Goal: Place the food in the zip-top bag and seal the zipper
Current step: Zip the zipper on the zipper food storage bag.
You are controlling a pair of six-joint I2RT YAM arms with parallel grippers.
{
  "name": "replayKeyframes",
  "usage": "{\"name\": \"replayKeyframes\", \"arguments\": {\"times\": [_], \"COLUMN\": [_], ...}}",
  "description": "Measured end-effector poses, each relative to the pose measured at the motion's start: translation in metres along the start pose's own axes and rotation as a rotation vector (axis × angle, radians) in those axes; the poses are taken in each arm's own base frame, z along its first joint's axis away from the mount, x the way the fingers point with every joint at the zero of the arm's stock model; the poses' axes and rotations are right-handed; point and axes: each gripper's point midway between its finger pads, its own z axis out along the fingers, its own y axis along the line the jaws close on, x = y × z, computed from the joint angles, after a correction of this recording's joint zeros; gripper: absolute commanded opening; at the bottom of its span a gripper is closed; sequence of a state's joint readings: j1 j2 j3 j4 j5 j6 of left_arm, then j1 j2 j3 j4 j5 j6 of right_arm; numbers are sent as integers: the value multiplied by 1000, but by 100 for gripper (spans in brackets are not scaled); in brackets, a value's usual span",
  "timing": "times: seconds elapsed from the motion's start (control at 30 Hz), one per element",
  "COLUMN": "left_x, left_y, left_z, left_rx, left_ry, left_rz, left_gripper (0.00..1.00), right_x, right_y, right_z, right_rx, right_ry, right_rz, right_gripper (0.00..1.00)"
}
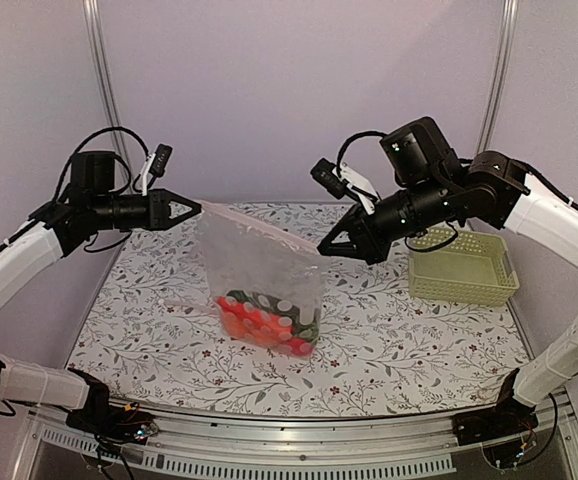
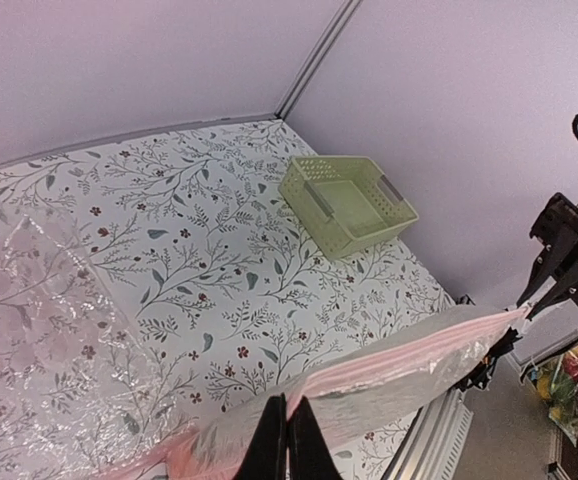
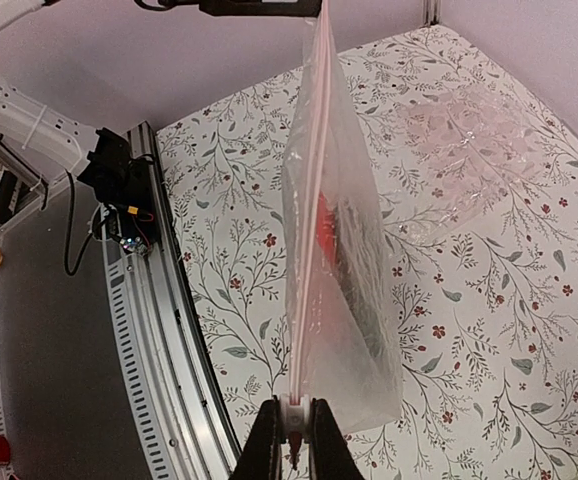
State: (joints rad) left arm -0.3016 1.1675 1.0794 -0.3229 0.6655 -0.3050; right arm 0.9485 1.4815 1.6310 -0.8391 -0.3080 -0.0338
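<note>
Left gripper clamps one top corner of the zip-top bag; right gripper clamps the zipper at the opposite corner. Bag hangs stretched between them, food at its bottom. Lattice basket stands farther back on the table.

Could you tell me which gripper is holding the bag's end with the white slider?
The right gripper: the slider sits between its jaws, while the left gripper pinches plain pink zipper.
</note>
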Motion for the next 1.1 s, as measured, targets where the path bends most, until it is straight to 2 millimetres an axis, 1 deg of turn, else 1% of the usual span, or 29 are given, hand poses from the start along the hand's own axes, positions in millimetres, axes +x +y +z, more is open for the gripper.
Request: {"name": "replayKeyframes", "arguments": {"times": [0.23, 0.6, 0.63, 0.67, 0.7, 0.73, 0.8, 0.83, 0.9, 0.97, 1.0, 1.1], "left_x": [-2, 1, 1, 1, 2, 3, 3, 3, 0, -1, -1, -2], "left_y": [1, 0, -1, -2, -3, -4, -8, -7, -5, -7, -10, -16], "left_z": [-5, -6, -6, -7, -7, -7, -9, -11, -16, -19, -21, -26], "left_rx": [-6, 5, 13, 23, 30, 42, 57, 55, 50, 55, 61, 69], "left_ry": [-9, -5, -4, -2, 0, 3, 2, -3, -18, -26, -29, -46], "left_rz": [0, 0, 1, 3, 6, 10, 26, 37, 48, 65, 71, 93], "left_gripper": [0, 0, 0, 0, 7, 19, 50, 64, 82, 93, 97, 99], "right_x": [0, 0, 1, 1, 2, 2, 6, 9, 13, 14, 14, 15], "right_y": [0, 0, 1, 1, 1, 1, 3, 4, 7, 9, 10, 10], "right_z": [-1, -1, -1, -1, -2, -2, -5, -7, -11, -15, -16, -16], "right_rx": [0, 0, -1, -1, -1, -2, -8, -11, -19, -25, -26, -31], "right_ry": [-1, 1, 3, 4, 4, 6, 18, 31, 41, 43, 43, 45], "right_rz": [0, 2, 5, 6, 7, 9, 16, 24, 34, 34, 33, 36], "right_gripper": [0, 0, 1, 5, 12, 24, 47, 57, 69, 78, 84, 92]}}
